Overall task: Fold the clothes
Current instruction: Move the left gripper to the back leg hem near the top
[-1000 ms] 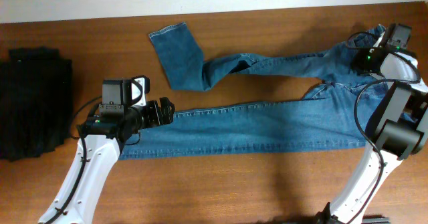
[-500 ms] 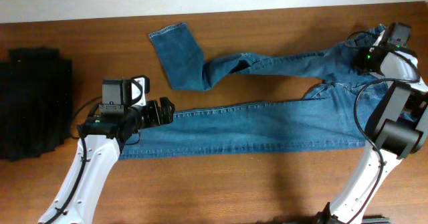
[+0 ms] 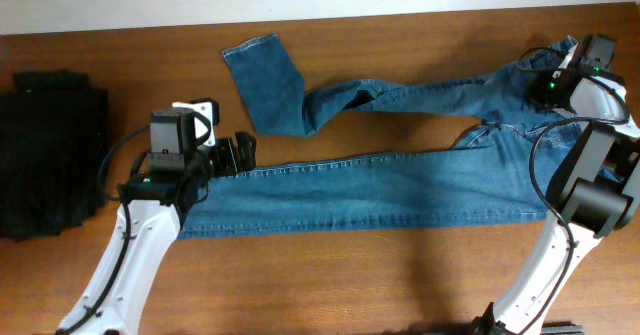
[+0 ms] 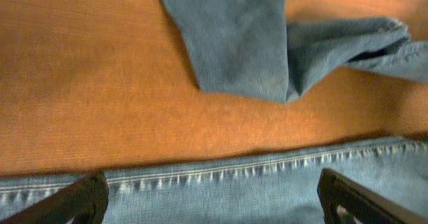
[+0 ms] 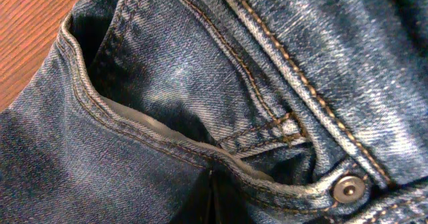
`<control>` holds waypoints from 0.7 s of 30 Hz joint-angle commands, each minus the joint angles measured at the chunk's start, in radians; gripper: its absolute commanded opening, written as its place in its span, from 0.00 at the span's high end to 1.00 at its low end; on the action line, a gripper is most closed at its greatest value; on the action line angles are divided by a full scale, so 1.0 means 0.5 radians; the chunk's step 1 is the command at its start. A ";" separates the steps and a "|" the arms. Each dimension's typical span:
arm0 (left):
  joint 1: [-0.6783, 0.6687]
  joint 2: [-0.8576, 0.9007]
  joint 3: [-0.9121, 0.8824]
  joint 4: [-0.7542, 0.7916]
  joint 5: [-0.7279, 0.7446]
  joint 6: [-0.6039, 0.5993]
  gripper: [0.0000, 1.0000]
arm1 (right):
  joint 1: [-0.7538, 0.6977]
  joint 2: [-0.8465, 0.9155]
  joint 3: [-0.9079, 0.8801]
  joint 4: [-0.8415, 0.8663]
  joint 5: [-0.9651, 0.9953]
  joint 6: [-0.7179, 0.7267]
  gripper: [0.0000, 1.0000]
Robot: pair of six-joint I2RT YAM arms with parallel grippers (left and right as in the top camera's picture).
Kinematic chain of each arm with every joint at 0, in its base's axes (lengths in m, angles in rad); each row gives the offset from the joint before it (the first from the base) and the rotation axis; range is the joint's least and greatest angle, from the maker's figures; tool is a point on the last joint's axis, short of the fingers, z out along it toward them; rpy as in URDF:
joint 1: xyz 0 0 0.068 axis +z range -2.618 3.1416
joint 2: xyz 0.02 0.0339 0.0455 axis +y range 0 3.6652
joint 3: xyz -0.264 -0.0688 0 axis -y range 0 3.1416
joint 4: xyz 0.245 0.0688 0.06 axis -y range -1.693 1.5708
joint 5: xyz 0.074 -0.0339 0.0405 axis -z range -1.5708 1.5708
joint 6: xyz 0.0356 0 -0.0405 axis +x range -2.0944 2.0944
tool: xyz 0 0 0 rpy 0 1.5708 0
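Jeans (image 3: 400,185) are lying spread across the tabletop (image 3: 350,275); left jaws are gaping wide over the near leg's seam; right jaws are apparently sitting at the waistband, shut.

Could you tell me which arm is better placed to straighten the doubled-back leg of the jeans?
Left, probably. The left gripper is open over the straight leg, and the doubled-back leg lies just beyond it in its wrist view. The right gripper is at the waist end, far from that leg.

Wooden table (image 3: 400,275) carried jeans (image 3: 400,190) spread centre to right, black garment pile (image 3: 50,155) at left edge.
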 commanded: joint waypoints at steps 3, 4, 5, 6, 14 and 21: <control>-0.021 0.262 0.000 0.368 -0.021 -0.029 0.01 | 0.021 0.164 -0.079 -0.053 -0.050 -0.001 0.96; -0.030 0.320 0.000 0.461 -0.021 -0.047 0.01 | 0.021 0.164 -0.079 -0.053 -0.050 -0.001 0.96; -0.033 0.381 0.000 0.563 -0.021 -0.063 0.01 | 0.021 0.164 -0.079 -0.053 -0.050 -0.001 0.96; -0.035 0.457 0.000 0.684 -0.021 -0.083 0.01 | 0.021 0.164 -0.079 -0.054 -0.050 -0.001 0.96; -0.049 0.996 0.002 1.466 0.074 -0.421 0.01 | 0.021 0.164 -0.079 -0.062 -0.050 -0.001 0.96; -0.050 1.202 0.187 1.229 0.085 -0.464 0.01 | 0.021 0.164 -0.079 -0.061 -0.050 -0.001 0.96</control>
